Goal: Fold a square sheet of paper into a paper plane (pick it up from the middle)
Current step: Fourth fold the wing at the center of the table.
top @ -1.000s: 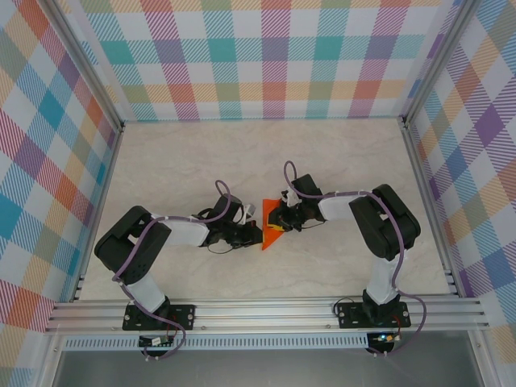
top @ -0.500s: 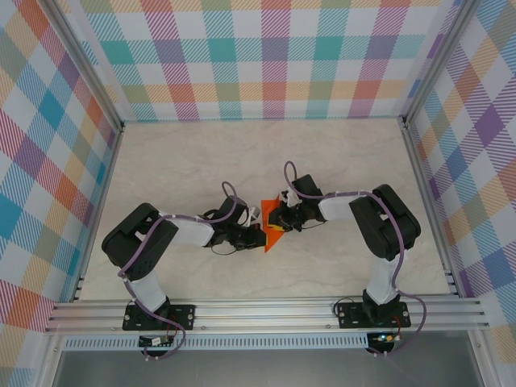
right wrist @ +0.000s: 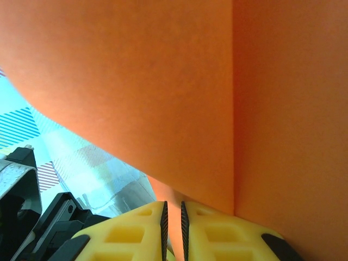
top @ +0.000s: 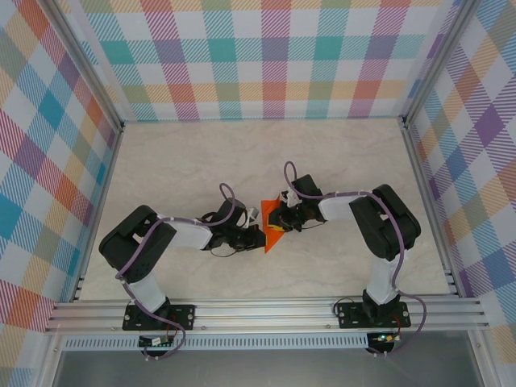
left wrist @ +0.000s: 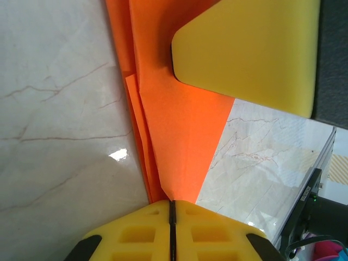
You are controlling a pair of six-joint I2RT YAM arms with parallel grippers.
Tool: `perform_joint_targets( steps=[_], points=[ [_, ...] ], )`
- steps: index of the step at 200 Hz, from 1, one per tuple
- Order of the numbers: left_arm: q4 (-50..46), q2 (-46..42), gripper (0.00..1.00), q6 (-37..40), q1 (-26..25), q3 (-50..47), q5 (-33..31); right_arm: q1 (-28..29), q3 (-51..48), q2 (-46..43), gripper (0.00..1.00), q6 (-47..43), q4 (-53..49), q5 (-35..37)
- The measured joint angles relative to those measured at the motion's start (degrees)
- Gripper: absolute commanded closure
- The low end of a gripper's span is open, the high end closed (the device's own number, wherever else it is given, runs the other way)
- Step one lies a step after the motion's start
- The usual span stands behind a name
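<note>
Orange paper plane (left wrist: 179, 136) sits clamped in right gripper (right wrist: 173, 205), tip meeting left gripper (left wrist: 171, 204).

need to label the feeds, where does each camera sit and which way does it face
top external: above and behind the bases, looking down on the marble table; both arms, left fingers and right fingers meeting at the orange paper.
left wrist: low over the table, looking along its shut yellow fingers at the paper's folded point; a right finger lies on the paper.
right wrist: pressed close to the paper; its yellow fingers at the bottom.
shared: all three see the paper.
</note>
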Motion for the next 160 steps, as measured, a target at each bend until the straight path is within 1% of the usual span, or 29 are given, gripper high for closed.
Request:
perform_joint_targets(
  steps=[49,78,92,134,160],
  points=[
    [-0.2,-0.2,0.9,0.0,-0.4,0.0,0.0,0.0,0.0,0.0,0.83,0.0,0.0,0.0],
    [-0.5,-0.2,0.92,0.0,-0.7,0.0,-0.2,0.0,0.0,0.0,0.83,0.0,-0.1,-0.1],
    [-0.8,-0.2,0.88,0.0,-0.7,0.0,-0.3,0.0,0.0,0.0,0.83,0.0,-0.2,-0.3],
    [-3.1,-1.2,0.87,0.0,-1.1,0.0,-0.5,0.0,0.0,0.0,0.83,0.0,-0.2,-0.3],
    [-4.6,-1.6,0.88,0.4,-1.2,0.1,-0.6,0.0,0.0,0.0,0.83,0.0,-0.2,-0.3]
  ],
)
